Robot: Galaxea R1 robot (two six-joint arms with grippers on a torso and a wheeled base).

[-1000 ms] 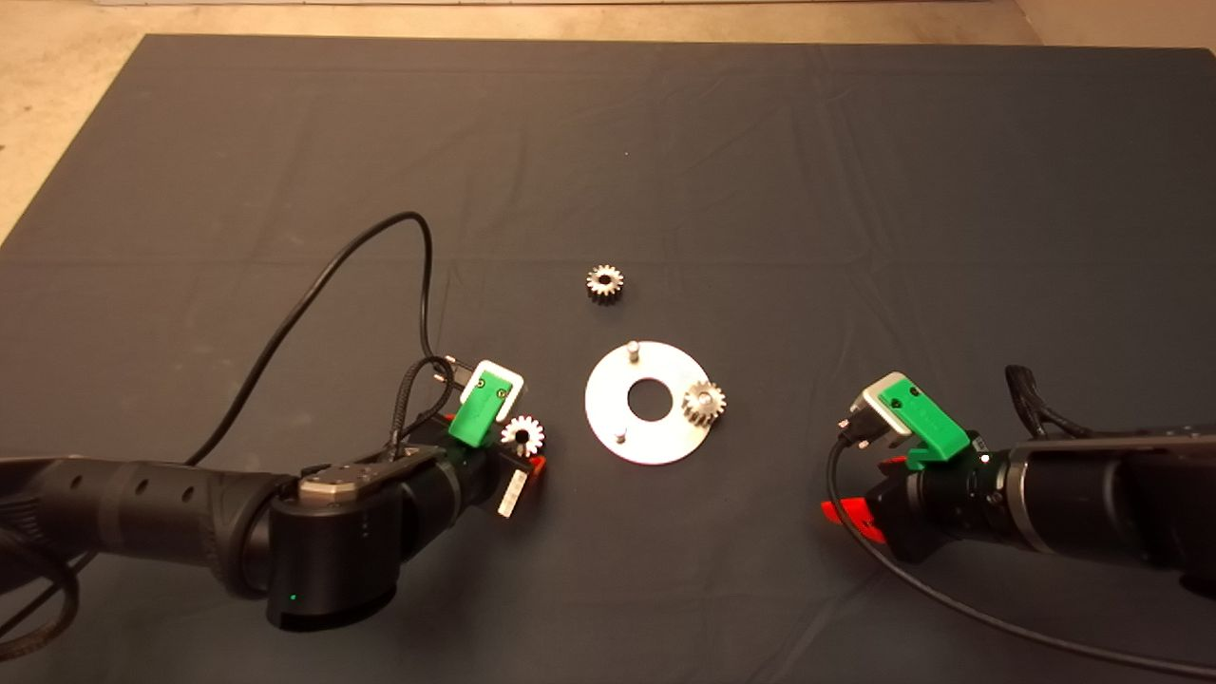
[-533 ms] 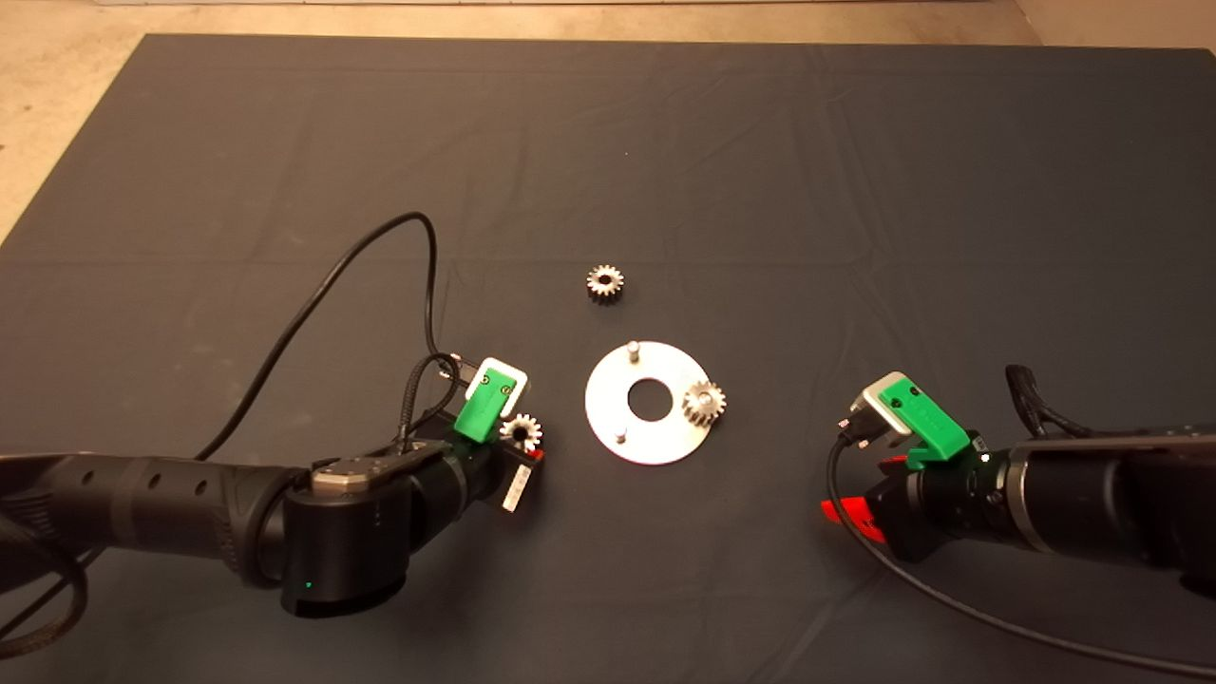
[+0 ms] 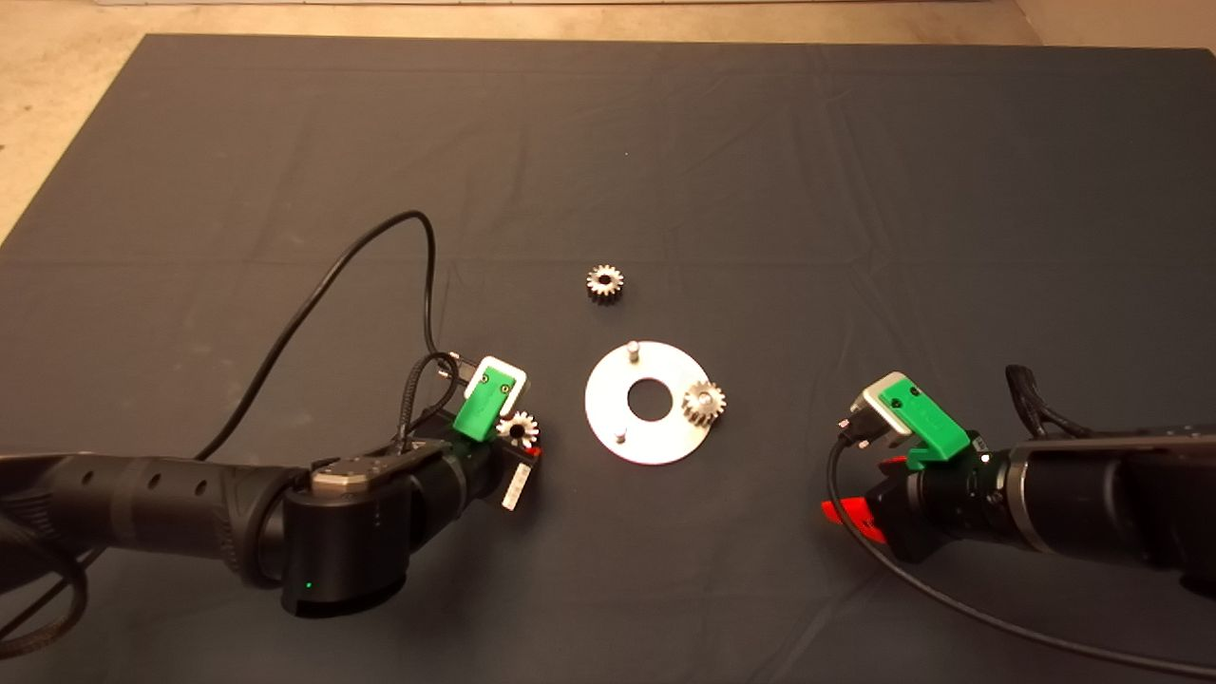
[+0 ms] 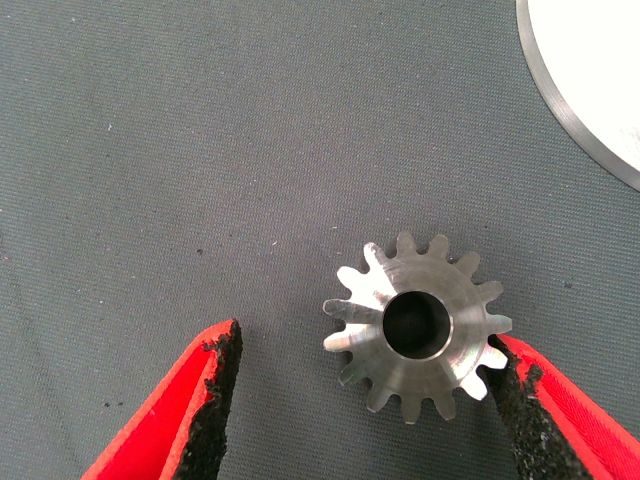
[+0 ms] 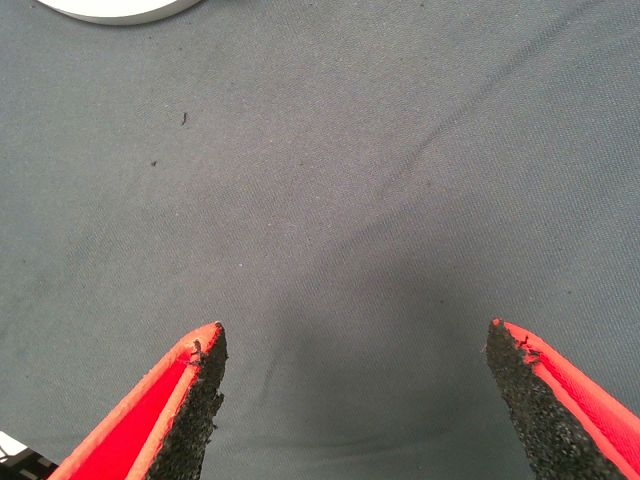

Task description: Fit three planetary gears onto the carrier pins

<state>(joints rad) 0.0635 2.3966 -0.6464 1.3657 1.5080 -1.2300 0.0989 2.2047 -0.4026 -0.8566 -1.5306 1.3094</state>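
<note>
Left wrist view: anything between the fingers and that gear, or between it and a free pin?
Nothing visible. The left gripper is open around the gear, one pad at its teeth, the other apart. Bare mat lies between the gear and the disc; the near pin is free.

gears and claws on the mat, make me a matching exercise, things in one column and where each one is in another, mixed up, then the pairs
Things
1. gear on the disc
2. gear beyond the disc
3. gear at the left claw
4. right claw

Places
A. lying flat between open red fingers, one pad at its teeth
B. open over bare mat, to the right of the disc
C. alone on the mat, on the far side of the disc
D. seated on a pin at the disc's right edge

Pairs: 1-D, 2-C, 3-A, 4-B
</note>
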